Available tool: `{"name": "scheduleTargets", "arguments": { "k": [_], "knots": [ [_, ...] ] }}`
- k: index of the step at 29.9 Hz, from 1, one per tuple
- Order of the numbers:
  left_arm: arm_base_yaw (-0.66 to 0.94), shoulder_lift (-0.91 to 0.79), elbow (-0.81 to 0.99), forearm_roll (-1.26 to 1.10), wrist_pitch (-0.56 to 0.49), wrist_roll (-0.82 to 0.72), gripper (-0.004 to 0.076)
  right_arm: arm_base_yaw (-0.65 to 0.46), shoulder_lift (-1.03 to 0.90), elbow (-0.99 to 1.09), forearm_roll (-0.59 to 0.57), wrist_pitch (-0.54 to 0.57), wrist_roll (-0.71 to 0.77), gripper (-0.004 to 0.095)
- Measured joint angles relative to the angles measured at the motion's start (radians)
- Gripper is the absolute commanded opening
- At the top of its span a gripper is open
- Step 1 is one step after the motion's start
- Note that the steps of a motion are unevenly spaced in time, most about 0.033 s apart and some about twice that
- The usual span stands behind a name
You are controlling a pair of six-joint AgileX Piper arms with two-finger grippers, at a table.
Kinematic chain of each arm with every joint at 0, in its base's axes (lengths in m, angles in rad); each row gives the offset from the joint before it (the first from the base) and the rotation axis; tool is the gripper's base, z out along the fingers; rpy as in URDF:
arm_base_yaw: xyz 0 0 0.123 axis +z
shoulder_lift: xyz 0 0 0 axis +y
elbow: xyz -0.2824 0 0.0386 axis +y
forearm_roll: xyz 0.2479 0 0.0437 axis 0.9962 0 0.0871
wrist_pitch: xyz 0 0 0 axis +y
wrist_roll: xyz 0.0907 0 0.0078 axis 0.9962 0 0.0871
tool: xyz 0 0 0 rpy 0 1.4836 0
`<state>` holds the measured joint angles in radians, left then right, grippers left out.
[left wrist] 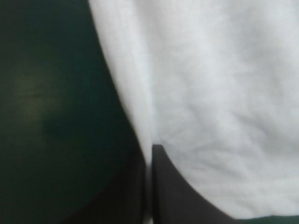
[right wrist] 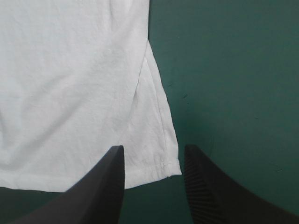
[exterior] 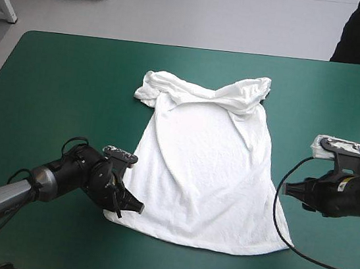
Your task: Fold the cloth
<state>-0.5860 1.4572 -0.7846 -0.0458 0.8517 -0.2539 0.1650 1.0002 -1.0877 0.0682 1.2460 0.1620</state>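
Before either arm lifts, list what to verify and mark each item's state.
1. Left gripper shut on the T-shirt near its hem corner: ok.
2. Right gripper shut on the other hem corner: not ok; its fingers stand open, the corner on the table below them.
3. Shirt body spread flat: ok.
4. Sleeves and collar flat: not ok; bunched at the far end.
5. Whole shirt on the teal-green table: ok.

The T-shirt [exterior: 201, 177] is plain white. The cover [exterior: 61, 79] is one even teal-green. The left gripper [left wrist: 150, 148] and the right gripper [right wrist: 154, 148] are black, and of the right one's fingers [right wrist: 205, 191] one shows a fine pattern of ribs on its inner side
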Motion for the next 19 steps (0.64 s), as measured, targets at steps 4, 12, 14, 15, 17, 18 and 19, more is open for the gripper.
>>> {"name": "scheduleTargets", "arguments": {
  "k": [4, 12, 14, 15, 17, 18, 19],
  "knots": [
    [0.0, 0.0, 0.0, -0.001, 0.0, 0.0, -0.001, 0.0, 0.027, 0.09, 0.019, -0.024, -0.011, 0.0391],
    [0.0, 0.0, 0.0, -0.004, 0.0, 0.016, -0.001, 0.0, 0.028, 0.296, 0.019, -0.171, -0.005, 0.0391],
    [0.0, 0.0, 0.0, -0.005, 0.0, 0.016, -0.001, 0.0, 0.028, 0.334, 0.019, -0.192, -0.005, 0.0391],
    [0.0, 0.0, 0.0, -0.005, 0.0, 0.017, -0.001, 0.0, 0.028, 0.349, 0.019, -0.2, -0.005, 0.0391],
    [0.0, 0.0, 0.0, -0.005, 0.0, 0.017, -0.001, 0.0, 0.028, 0.385, 0.02, -0.228, -0.004, 0.0391],
    [0.0, 0.0, 0.0, -0.005, 0.0, 0.018, -0.001, 0.0, 0.03, 0.401, 0.021, -0.246, -0.004, 0.0391],
    [0.0, 0.0, 0.0, -0.005, 0.0, 0.019, -0.001, 0.0, 0.035, 0.411, 0.021, -0.256, -0.004, 0.0391]
  ]
}}
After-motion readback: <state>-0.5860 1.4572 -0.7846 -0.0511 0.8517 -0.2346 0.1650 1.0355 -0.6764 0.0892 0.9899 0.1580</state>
